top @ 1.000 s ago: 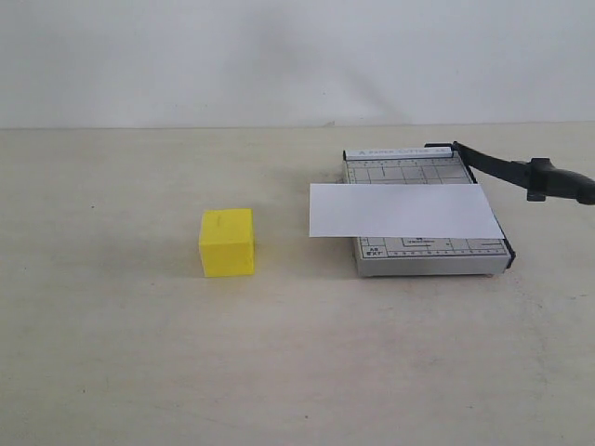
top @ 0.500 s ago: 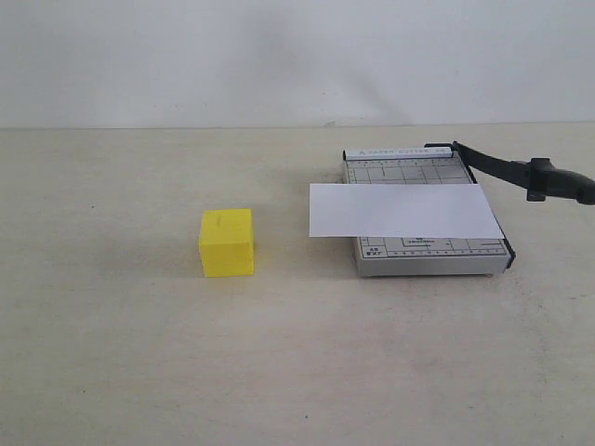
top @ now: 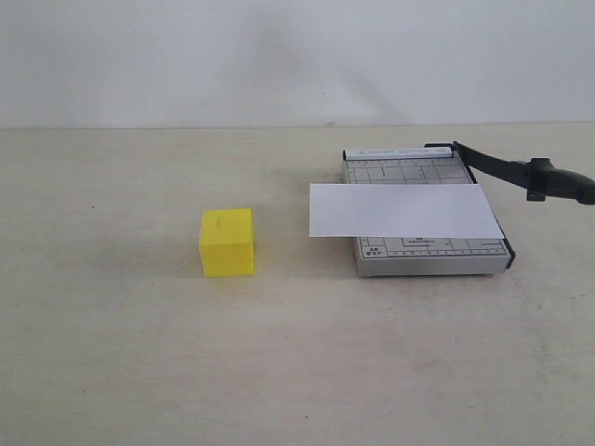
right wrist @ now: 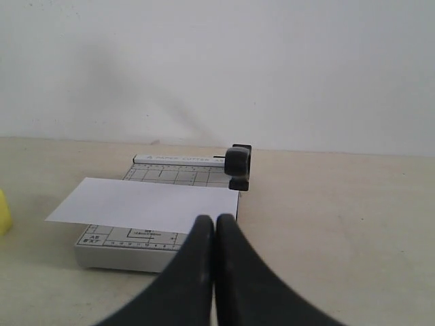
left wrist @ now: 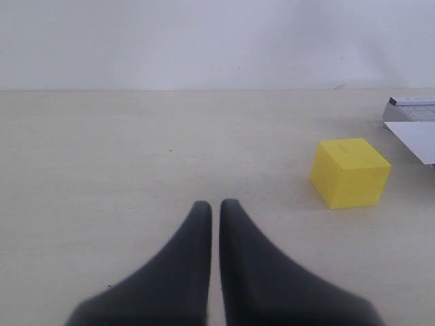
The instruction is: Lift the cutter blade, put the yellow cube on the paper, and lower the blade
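Observation:
The yellow cube rests on the table left of the grey cutter base; it also shows in the left wrist view. The white paper lies across the base and overhangs its left side, and shows as well in the right wrist view. The black cutter blade is partly raised, its handle off the base's right side, seen end-on. My left gripper is shut and empty, short of the cube. My right gripper is shut and empty, in front of the base. Neither gripper shows in the exterior view.
A pale beige table runs back to a white wall. A sliver of the cube shows at the edge of the right wrist view.

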You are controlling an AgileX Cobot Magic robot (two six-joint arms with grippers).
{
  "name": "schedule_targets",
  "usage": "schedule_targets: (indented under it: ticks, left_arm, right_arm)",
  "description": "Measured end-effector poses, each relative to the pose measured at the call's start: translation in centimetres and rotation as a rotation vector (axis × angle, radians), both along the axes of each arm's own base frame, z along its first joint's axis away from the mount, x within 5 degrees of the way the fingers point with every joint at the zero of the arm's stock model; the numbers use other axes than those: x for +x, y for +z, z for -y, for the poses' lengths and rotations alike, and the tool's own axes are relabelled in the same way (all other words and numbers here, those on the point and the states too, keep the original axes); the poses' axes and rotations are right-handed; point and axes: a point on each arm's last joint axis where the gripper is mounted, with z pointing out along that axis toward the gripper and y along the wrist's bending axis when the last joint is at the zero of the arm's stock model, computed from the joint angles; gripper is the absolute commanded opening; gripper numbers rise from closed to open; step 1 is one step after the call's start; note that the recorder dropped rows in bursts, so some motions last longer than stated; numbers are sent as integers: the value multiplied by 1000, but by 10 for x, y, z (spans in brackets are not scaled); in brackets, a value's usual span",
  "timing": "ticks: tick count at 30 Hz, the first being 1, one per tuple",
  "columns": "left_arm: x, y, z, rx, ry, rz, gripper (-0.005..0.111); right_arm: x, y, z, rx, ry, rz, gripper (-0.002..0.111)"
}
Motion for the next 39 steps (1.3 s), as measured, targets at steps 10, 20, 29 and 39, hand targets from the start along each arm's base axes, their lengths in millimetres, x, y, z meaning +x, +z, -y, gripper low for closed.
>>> schedule_targets:
  ticks: [10, 20, 29, 39]
  left_arm:
    - [0, 4, 2, -129, 5, 24, 4]
    - [2, 19, 3, -588, 39, 134, 4]
    - [-4, 38, 11, -507, -65, 114, 4]
    - [36, 64, 37, -284, -338, -36, 90]
  right_arm:
    - [0, 0, 0, 0, 0, 0, 0]
    - [0, 0, 0, 0, 0, -1, 0]
    - [0, 0, 0, 0, 0, -2, 0]
    - [0, 0, 0, -1, 0, -4, 0]
